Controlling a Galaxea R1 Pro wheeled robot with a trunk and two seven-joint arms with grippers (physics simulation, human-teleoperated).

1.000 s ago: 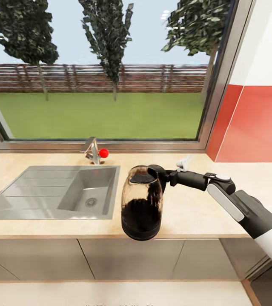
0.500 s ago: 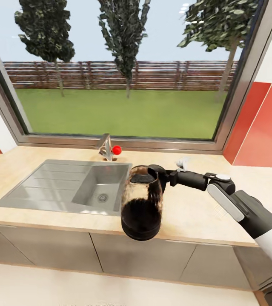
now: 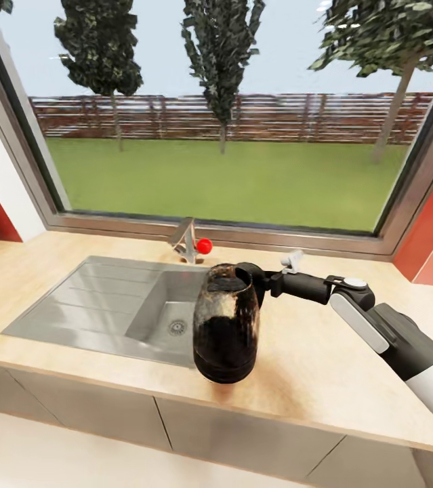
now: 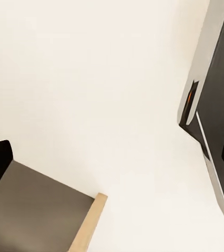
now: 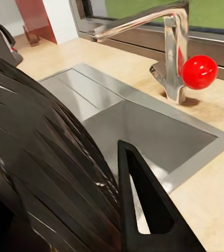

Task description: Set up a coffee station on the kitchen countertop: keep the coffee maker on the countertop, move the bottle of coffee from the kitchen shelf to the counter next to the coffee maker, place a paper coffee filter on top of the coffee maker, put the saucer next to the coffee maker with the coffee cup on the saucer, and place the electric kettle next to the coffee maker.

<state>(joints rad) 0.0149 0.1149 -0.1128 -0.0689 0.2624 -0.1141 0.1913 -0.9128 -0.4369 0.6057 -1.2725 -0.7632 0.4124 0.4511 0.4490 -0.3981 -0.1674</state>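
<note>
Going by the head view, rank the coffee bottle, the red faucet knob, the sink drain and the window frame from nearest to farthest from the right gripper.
1. Coffee bottle, held in the right gripper.
2. Red faucet knob, just beyond the bottle, toward the window; sink drain, in the basin on the left. These two are too close to call.
3. Window frame, behind the faucet.

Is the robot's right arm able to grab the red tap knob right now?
Probably not: its right claw is shut on the bottle of coffee, so it has no free grip for the red knob behind the sink.
</note>
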